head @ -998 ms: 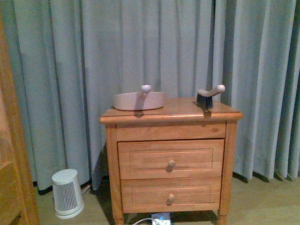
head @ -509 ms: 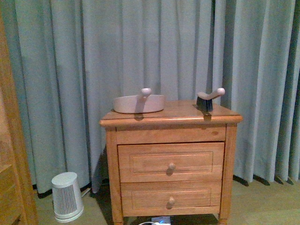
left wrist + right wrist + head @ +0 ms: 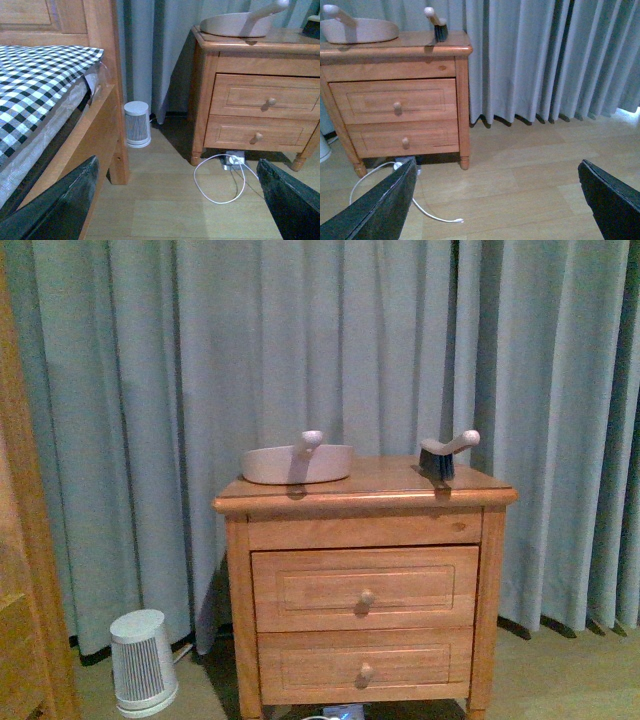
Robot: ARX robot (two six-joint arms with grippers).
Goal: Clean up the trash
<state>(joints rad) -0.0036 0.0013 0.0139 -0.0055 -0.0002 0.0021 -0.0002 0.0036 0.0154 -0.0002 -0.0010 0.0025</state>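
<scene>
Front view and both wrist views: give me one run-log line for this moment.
trash: none in view | left hand: open, empty | right hand: open, empty | dustpan, brush: on nightstand

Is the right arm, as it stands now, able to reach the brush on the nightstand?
No, it hangs too far off. The brush stands uncovered on the nightstand, the open right gripper faces it, and only floor lies between.
</scene>
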